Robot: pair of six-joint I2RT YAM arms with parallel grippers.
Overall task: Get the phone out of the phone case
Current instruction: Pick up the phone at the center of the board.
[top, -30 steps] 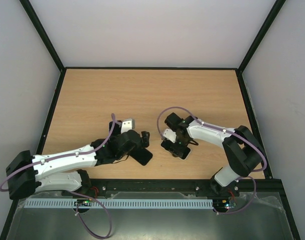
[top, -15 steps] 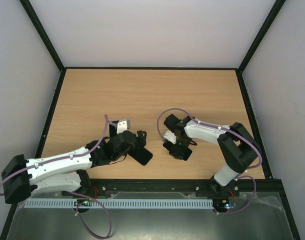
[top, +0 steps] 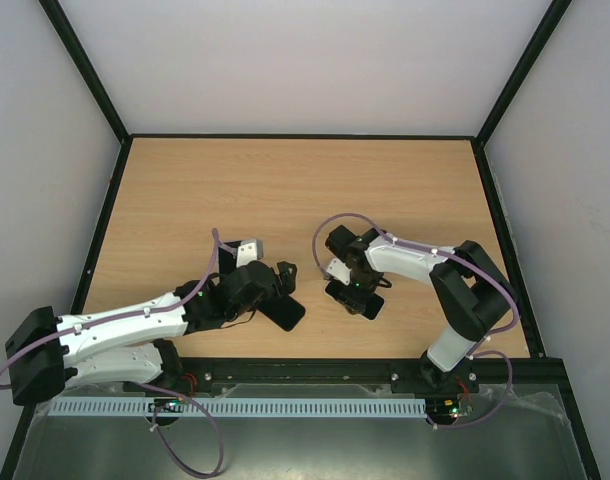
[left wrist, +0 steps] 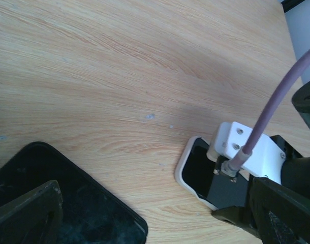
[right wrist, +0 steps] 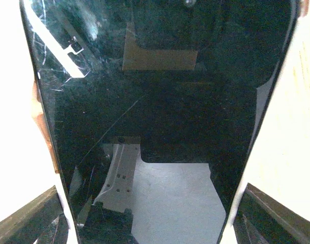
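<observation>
The phone [left wrist: 202, 172] lies screen up inside the pale phone case [left wrist: 181, 171] on the wooden table. In the right wrist view its glossy black screen [right wrist: 160, 101] fills the frame. My right gripper [top: 352, 290] reaches down over it, one finger against each long side of the case [right wrist: 155, 219], shut across its width. My left gripper [top: 275, 288] hangs just to the left, wide open, holding nothing [left wrist: 155, 221]. Its fingers [left wrist: 25, 213] straddle a corner of a bare black phone [left wrist: 63, 203].
The bare black phone [top: 287, 313] lies near the table's front edge, a short way left of the cased one. A black rail [top: 315, 372] runs along the near edge, and black frame posts with white walls enclose the table [top: 285, 190].
The left arm has drawn back slightly toward the near left. The right gripper has shifted a little over the cased phone and stands narrower than half a second ago.
</observation>
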